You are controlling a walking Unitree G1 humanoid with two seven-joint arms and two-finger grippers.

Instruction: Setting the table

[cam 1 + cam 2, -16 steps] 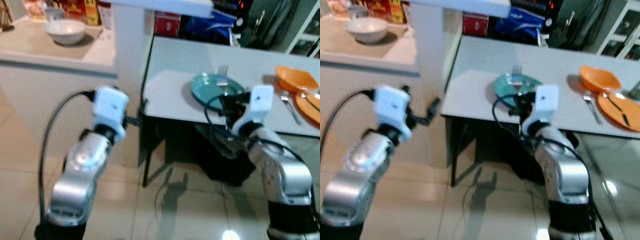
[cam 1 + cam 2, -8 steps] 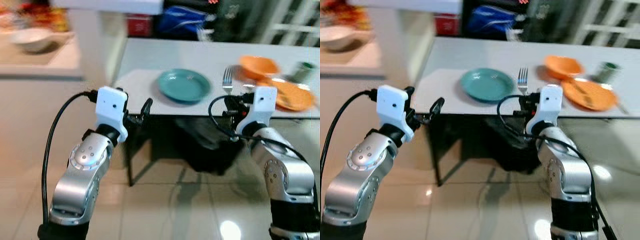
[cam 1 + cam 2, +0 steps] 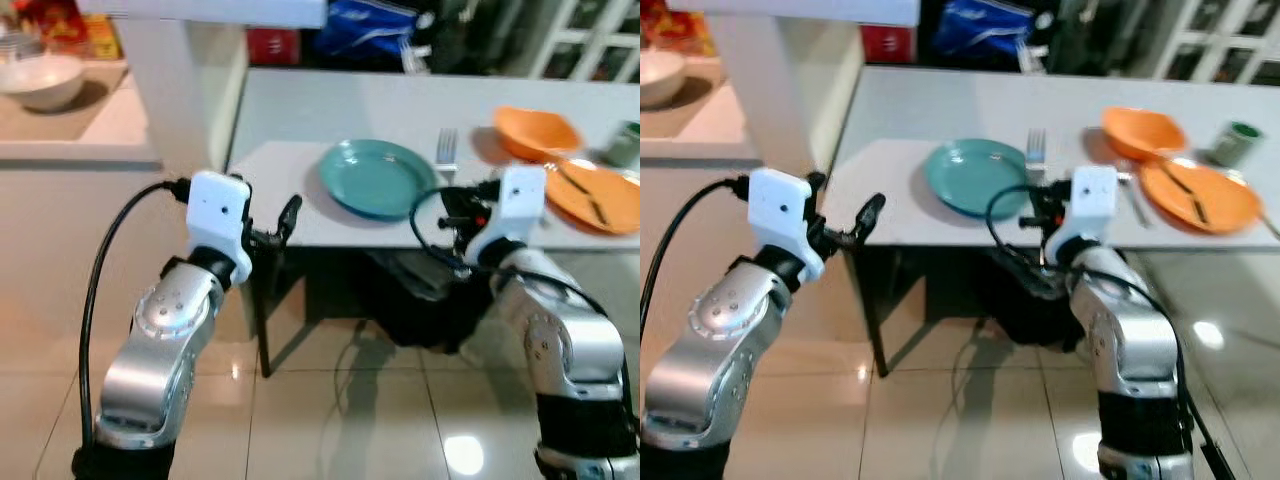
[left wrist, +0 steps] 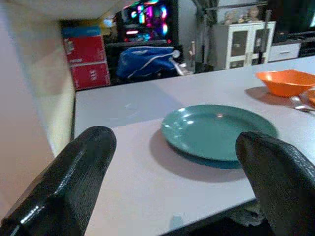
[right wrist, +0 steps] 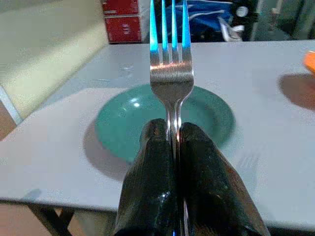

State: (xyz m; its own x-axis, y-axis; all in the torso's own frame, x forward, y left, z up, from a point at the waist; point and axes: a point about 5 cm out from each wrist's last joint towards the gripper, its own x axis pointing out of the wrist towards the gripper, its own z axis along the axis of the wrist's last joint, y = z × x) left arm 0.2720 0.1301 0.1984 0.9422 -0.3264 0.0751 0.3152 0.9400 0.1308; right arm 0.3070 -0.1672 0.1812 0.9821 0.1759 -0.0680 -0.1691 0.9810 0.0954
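Two grippers: your right gripper [image 5: 172,147] is clamped on the fork [image 5: 171,54], tines up, just beside the teal plate [image 3: 377,177]; your left gripper [image 4: 172,196] hangs spread apart at the table edge.
Risk: you hold the fork by its thin handle, so it may twist or slip when lowered.
Surface: smooth pale table [image 3: 300,120], with an orange bowl [image 3: 535,130] and orange plate [image 3: 600,195] already set.
Room: glossy tiled floor [image 3: 330,420], counter with a white bowl [image 3: 40,80].

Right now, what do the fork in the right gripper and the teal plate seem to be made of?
The fork, clamped between the right gripper fingers, looks like polished metal: silvery, with bright reflections on the tines. The teal plate has a smooth, slightly glossy surface with small highlights; it could be glazed ceramic or hard plastic, and the pictures leave that open.
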